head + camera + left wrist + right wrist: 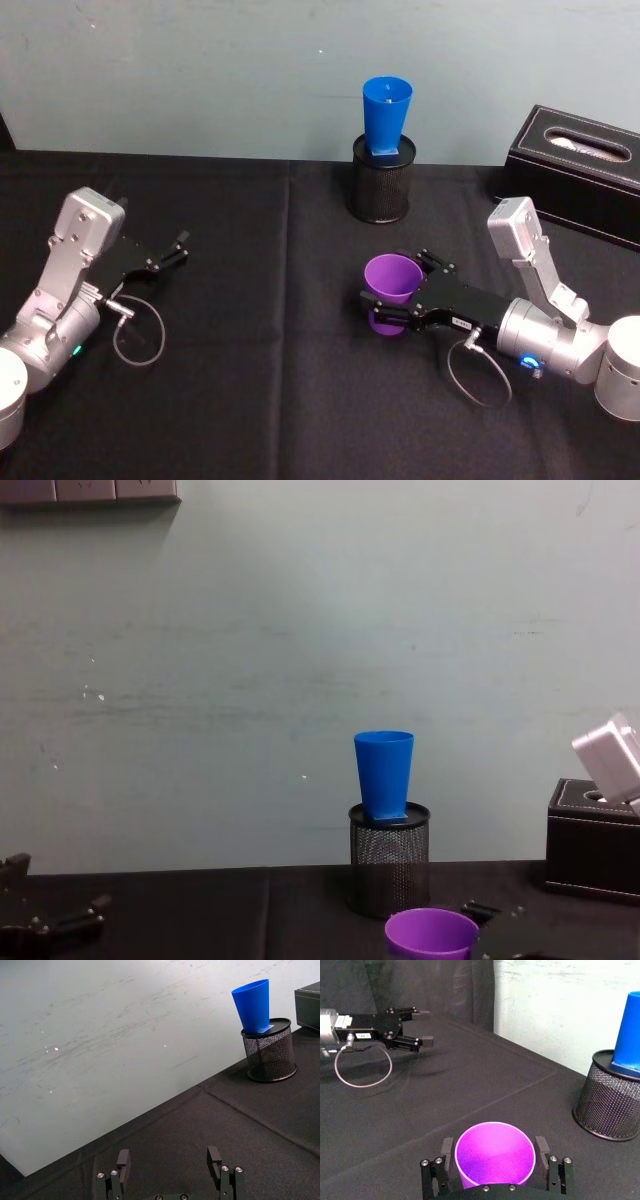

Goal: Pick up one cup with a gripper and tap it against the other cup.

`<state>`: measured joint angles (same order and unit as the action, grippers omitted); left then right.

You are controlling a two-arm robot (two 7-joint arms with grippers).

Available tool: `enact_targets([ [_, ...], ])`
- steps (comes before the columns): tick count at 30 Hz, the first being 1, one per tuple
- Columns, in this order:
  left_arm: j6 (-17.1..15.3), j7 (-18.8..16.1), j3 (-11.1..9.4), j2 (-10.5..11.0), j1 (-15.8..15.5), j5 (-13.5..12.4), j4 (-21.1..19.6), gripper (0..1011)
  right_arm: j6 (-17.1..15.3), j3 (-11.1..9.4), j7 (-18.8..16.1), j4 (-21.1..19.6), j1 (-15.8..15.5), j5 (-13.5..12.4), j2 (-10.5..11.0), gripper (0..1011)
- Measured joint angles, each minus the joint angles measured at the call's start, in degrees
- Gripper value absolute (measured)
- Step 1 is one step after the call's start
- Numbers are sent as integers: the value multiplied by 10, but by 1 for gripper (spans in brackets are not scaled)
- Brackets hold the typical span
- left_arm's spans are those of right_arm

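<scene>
Between right gripper (392, 301) jaws, purple cup (391, 291), upright

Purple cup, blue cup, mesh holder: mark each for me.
purple cup (392, 276), head view, inner wall.
blue cup (386, 114), head view, outer side wall.
black mesh holder (380, 190), head view, front wall.

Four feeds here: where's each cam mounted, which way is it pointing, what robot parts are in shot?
Head: high, looking down; both arms, right gripper around purple cup.
Chest: low, facing the wall; blue cup on mesh holder.
Left wrist: past the open left gripper toward the wall.
Right wrist: down onto the purple cup, left arm beyond.
All four share the blue cup.
</scene>
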<state>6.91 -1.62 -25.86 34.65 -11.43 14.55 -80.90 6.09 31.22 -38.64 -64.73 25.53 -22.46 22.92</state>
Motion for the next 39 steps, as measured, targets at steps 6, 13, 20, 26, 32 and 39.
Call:
enact_targets([
  [6,0,0,0,0,0,0,0,1005,12,-17,3,-32,-11,-10,2,1003],
  [13,0,0,0,0,0,0,0,1005,23,-53,41,-71,-32,-30,-1,1003],
  [20,0,0,0,0,0,0,0,1005,-10,-94,158,-93,-61,-13,-17,1003],
  [26,0,0,0,0,0,0,0,1005,-41,-124,262,-88,-82,15,-40,1003],
  [32,0,0,0,0,0,0,0,1005,-52,-132,296,-69,-82,35,-56,1003],
  [39,0,0,0,0,0,0,0,1005,-50,-129,288,-59,-76,41,-59,1003],
])
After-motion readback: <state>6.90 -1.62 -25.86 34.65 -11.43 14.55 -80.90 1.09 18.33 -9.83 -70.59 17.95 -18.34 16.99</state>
